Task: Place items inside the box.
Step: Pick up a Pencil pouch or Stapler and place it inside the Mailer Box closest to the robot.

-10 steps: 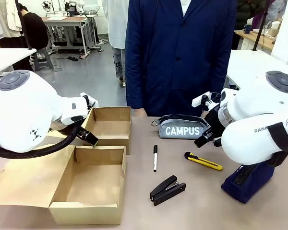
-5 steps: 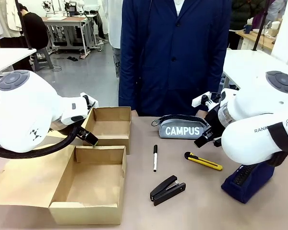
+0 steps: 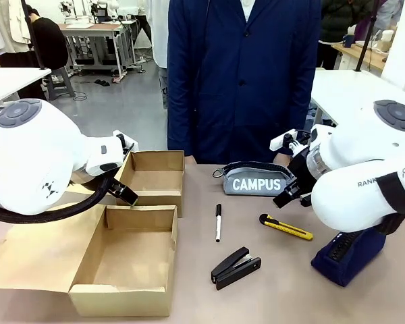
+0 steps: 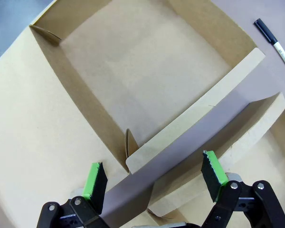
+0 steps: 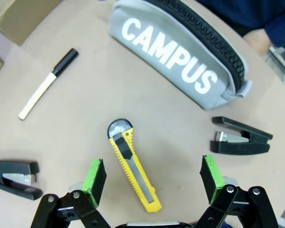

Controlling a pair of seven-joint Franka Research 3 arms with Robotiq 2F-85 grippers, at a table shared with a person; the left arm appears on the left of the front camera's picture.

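Right gripper (image 5: pixel 152 165) wide open, gripping nothing, above yellow-black utility knife (image 5: pixel 133 166) on the table (image 3: pixel 283 300); left gripper (image 4: pixel 153 167) likewise open over the brown cardboard box (image 3: pixel 121 302) wall at left, both trays bare inside; white-and-black marker pen (image 3: pixel 218 223), black stapler (image 3: pixel 235 267), grey CAMPUS pencil case (image 3: pixel 256 181) lie right of it.

There are two brown boxes with open tops, the near box (image 3: pixel 121 300) and the far box (image 3: pixel 155 160). There is one pen (image 3: pixel 218 223). There is one yellow knife (image 3: pixel 285 227). There are two black staplers, the first stapler (image 5: pixel 14 178) on one side of the knife and the second stapler (image 5: pixel 240 137) on the other side. There are two pencil cases, a grey case (image 3: pixel 256 179) and a blue case (image 3: pixel 347 253). There are several people (image 3: pixel 246 74). There are two white robot arms, the left arm (image 3: pixel 34 162) and the right arm (image 3: pixel 364 175).
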